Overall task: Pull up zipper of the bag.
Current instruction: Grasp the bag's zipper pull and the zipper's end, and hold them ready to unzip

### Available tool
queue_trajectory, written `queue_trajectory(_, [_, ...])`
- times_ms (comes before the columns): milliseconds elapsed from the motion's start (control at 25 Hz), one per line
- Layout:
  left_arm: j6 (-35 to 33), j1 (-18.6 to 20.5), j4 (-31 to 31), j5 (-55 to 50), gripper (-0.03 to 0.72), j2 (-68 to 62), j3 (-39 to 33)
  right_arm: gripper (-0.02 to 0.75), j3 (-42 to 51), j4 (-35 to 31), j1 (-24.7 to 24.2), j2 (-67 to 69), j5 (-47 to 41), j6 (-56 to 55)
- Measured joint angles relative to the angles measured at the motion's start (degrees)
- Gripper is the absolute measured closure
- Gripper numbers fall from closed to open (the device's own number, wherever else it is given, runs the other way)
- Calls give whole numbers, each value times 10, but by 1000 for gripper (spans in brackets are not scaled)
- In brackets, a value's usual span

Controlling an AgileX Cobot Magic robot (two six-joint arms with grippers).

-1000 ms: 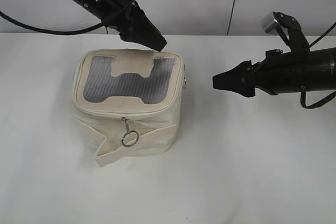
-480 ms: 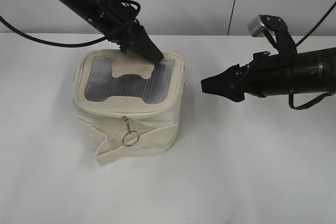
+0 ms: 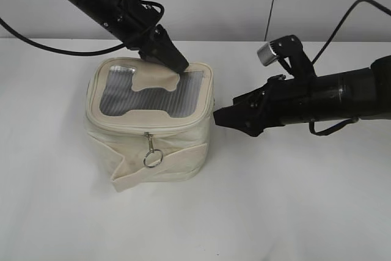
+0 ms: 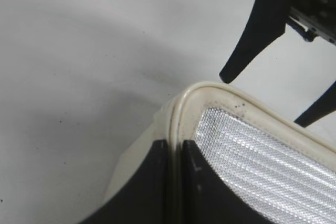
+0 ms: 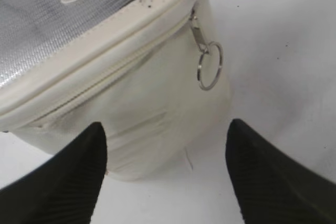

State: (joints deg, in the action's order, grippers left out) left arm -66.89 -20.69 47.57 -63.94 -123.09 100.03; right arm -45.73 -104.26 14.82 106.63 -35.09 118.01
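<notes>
The cream-white bag (image 3: 122, 145) stands on the white table with its grey mesh window (image 3: 153, 97) facing up. The zipper (image 3: 122, 128) runs round the top rim. One silver ring pull (image 3: 151, 159) hangs at the front. A second ring pull (image 5: 210, 72) hangs on the bag's right side. My left gripper (image 3: 178, 65) is on the back right of the top panel, its fingers (image 4: 175, 156) shut on the bag's rim (image 4: 178, 114). My right gripper (image 3: 220, 117) is open, its fingers (image 5: 165, 150) just short of the bag's right side wall (image 5: 152, 124) and below the zipper (image 5: 105, 80).
The flat cream strap (image 3: 165, 166) wraps the bag's front lower side, its end sticking out at the lower left. A pale wall stands behind the table (image 3: 275, 212). Black cables trail from both arms.
My right gripper has moved left to the bag's right side. My left gripper has come down from just above the bag onto its top back rim.
</notes>
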Motion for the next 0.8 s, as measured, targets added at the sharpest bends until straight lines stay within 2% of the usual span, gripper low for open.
queue_trajectory(240, [0, 0, 0, 1, 652, 0, 0, 236, -38, 0, 25, 29, 20, 6])
queue_trajectory(680, [0, 0, 0, 2, 652, 0, 0, 269, -103, 0, 25, 76, 39, 8])
queue_trajectory(800, [0, 0, 0, 2, 652, 0, 0, 299, -118, 0, 25, 87, 41, 8])
